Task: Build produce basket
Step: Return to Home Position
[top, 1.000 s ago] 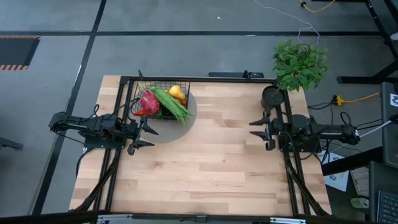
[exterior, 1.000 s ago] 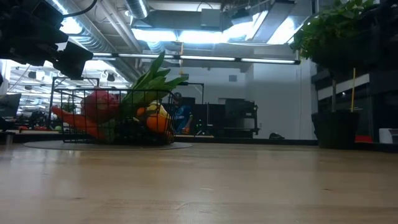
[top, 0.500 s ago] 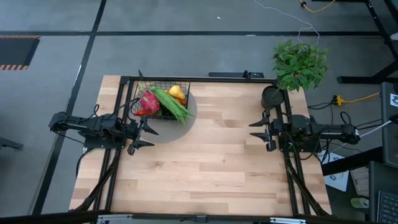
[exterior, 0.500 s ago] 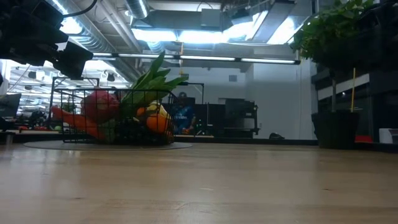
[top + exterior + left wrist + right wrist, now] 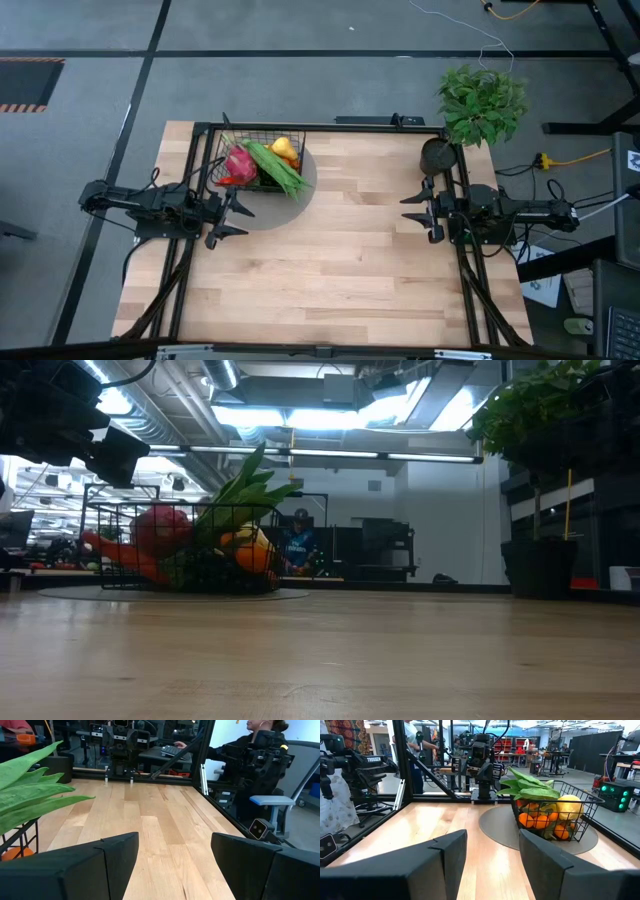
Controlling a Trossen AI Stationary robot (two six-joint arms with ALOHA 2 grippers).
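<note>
The black wire basket point(image 5: 255, 160) stands on a round grey mat point(image 5: 290, 200) at the table's far left. It holds pink dragon fruit point(image 5: 240, 163), long green leaves point(image 5: 275, 168), a yellow fruit point(image 5: 284, 148) and oranges point(image 5: 540, 822). It also shows in the low view point(image 5: 190, 550) and the right wrist view point(image 5: 555, 815). My left gripper point(image 5: 238, 220) is open and empty just near of the basket, at the table's left side. My right gripper point(image 5: 418, 210) is open and empty at the table's right side.
A dark round pot point(image 5: 438, 155) stands at the far right, with a leafy plant in it. Bare wood point(image 5: 340, 260) lies between the arms and toward the near edge. A person point(image 5: 298, 548) shows in the room behind.
</note>
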